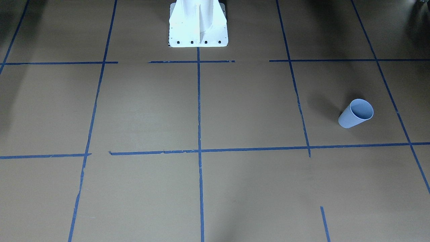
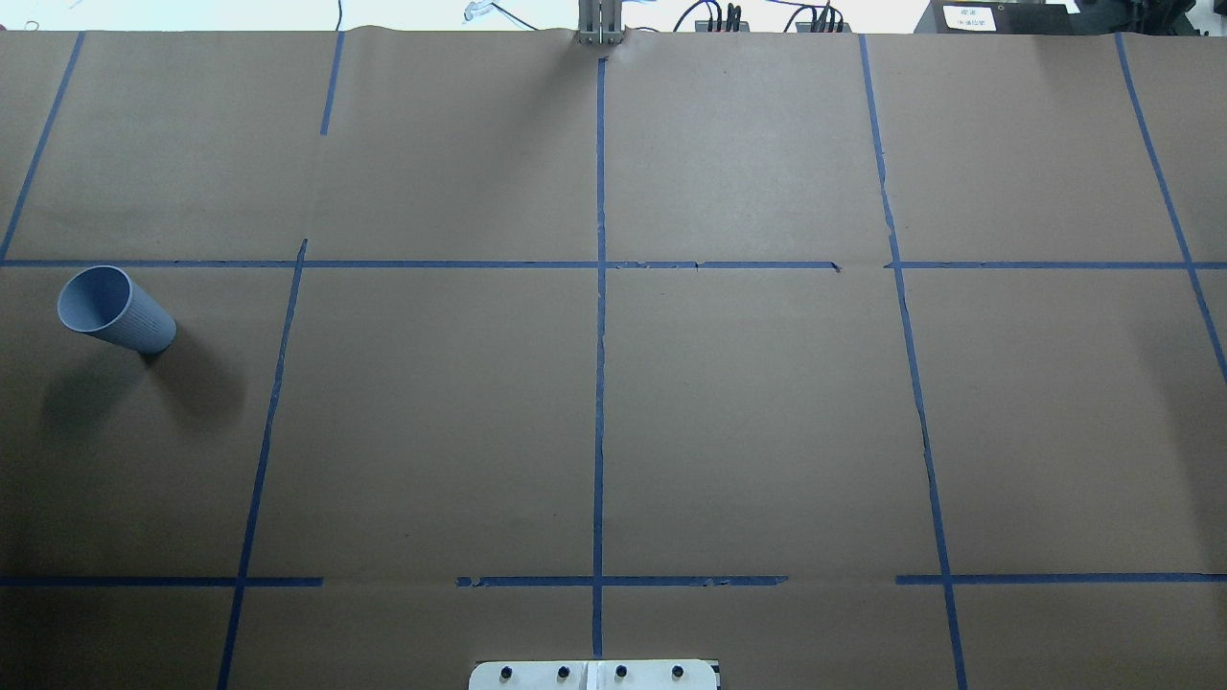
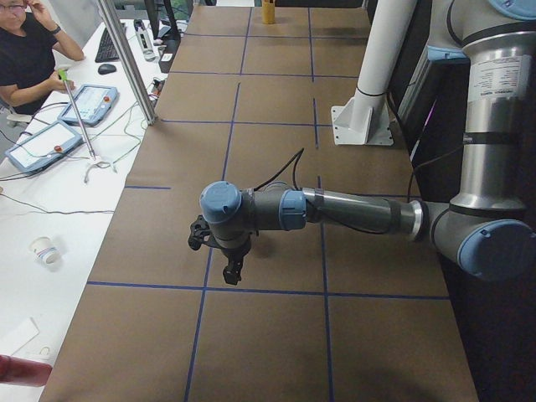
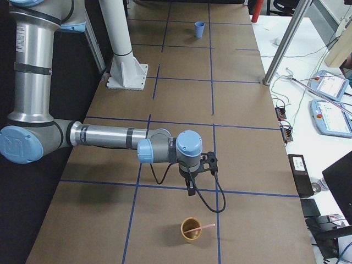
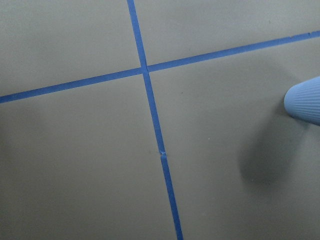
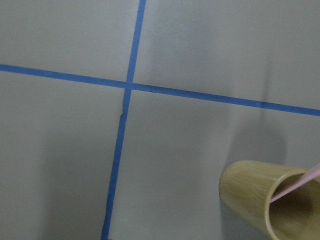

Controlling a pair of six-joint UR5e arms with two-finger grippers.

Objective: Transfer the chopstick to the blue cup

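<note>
The chopstick point(image 4: 202, 227) leans in a tan cup point(image 4: 190, 235) near the counter's right end, below your right gripper point(image 4: 190, 190); that gripper is spread. Pinch the stick's protruding end. The blue cup point(image 2: 115, 311) stands near the left end.

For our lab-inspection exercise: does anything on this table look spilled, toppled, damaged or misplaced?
Nothing spilled or toppled: the blue cup stands upright; the chopstick leans in a tan cup. Only the blue tape is ragged, with gaps and frayed ends.
</note>
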